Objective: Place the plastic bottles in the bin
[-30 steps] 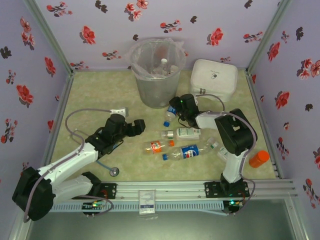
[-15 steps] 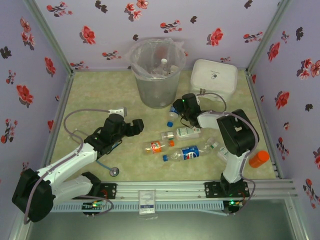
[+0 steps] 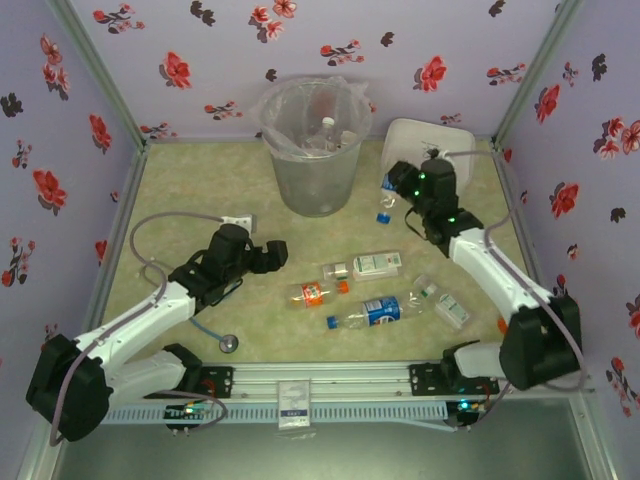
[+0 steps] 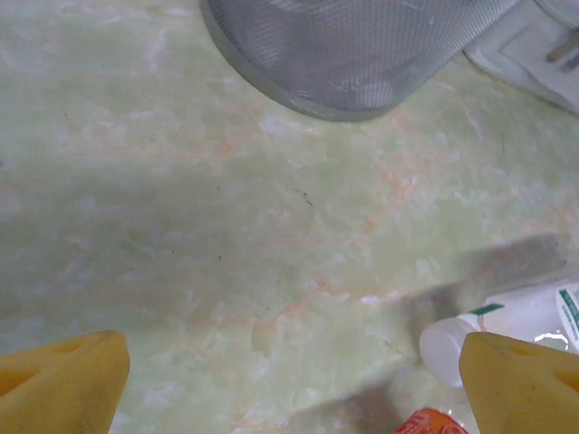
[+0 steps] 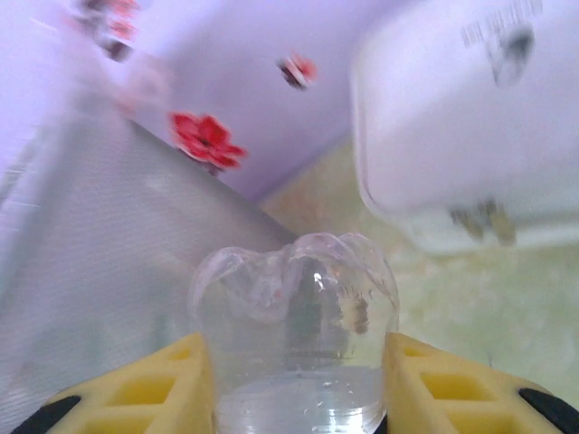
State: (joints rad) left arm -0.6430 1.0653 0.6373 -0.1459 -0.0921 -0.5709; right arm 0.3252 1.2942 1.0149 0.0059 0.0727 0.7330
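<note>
Across the worktop (image 3: 200, 190), before the bin (image 3: 315, 185), several bottles (image 3: 375, 312) are scattered. One clear bottle (image 5: 294, 334) is clamped beside the bin by the right fingers (image 5: 158, 384); being slick, it could be squeezed loose. The left fingers (image 4: 63, 384) are spread wide, empty.

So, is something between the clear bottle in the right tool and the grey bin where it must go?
Nothing visible. The right tool holds the small clear plastic bottle just right of the tall translucent grey bin; the white rounded case lies beyond it.
</note>
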